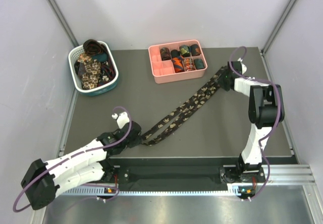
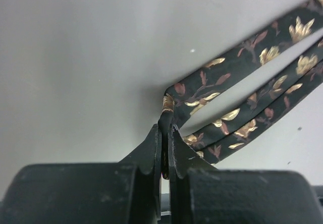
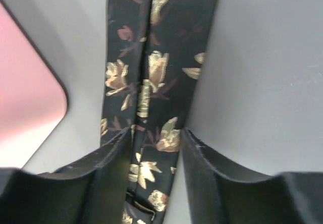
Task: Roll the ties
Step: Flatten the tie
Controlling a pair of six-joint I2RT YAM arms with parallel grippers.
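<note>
Jaws: left jaws pressed together on the folded end of the floral necktie (image 2: 227,75), low at the near-left of the bench (image 1: 212,133). The right jaws are spread astride its far end beside the pink tray (image 1: 160,72); grip cannot be told. Handling: keep both layers aligned and taut, coil from the fold.

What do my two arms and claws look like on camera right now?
Both arms are white segments with black joints: left arm, right arm. A purple cable loops along each. The left claw and right claw have black, wedge-shaped fingers; no markings show.
</note>
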